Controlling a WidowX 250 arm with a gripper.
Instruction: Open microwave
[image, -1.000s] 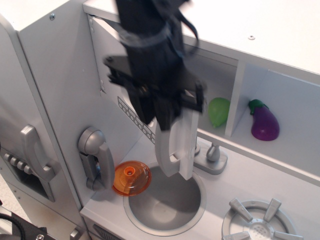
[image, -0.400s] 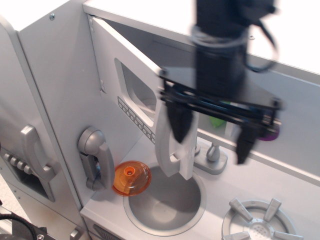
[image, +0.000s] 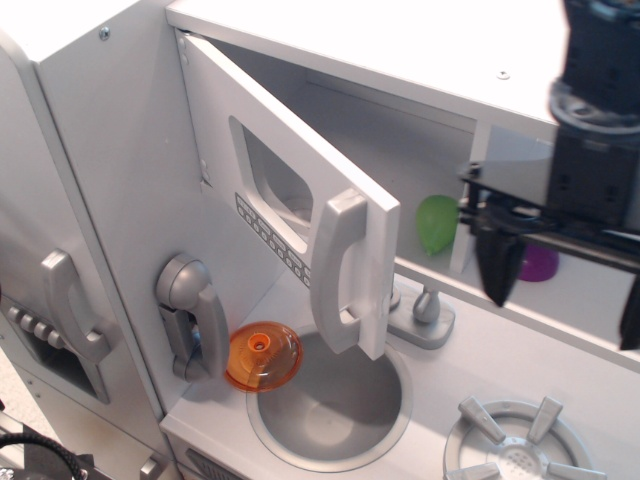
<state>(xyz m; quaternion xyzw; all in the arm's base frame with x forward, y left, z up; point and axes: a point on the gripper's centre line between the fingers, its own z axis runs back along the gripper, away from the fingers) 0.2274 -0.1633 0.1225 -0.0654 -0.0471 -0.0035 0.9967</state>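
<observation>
The microwave's pale grey door (image: 270, 190) stands swung partly open on its left hinge, with its rounded window, button strip and long silver handle (image: 340, 270) facing out. The compartment behind it (image: 370, 120) shows open and a green toy (image: 437, 222) sits at its right end. My black gripper (image: 565, 290) hangs at the right edge of the view, well away from the door. Its fingers (image: 497, 262) are spread wide apart and hold nothing. The right finger is partly cut off by the frame edge.
A grey toy phone handset (image: 192, 315) hangs on the left wall. An orange disc (image: 262, 354) rests on the rim of the round sink (image: 330, 400). A tap (image: 425, 315) stands behind the sink, a burner (image: 520, 445) at bottom right. A purple eggplant (image: 540, 262) is mostly hidden behind my gripper.
My gripper has let go of the door handle and moved right, away from the door, with its fingers spread. The door stays open.
</observation>
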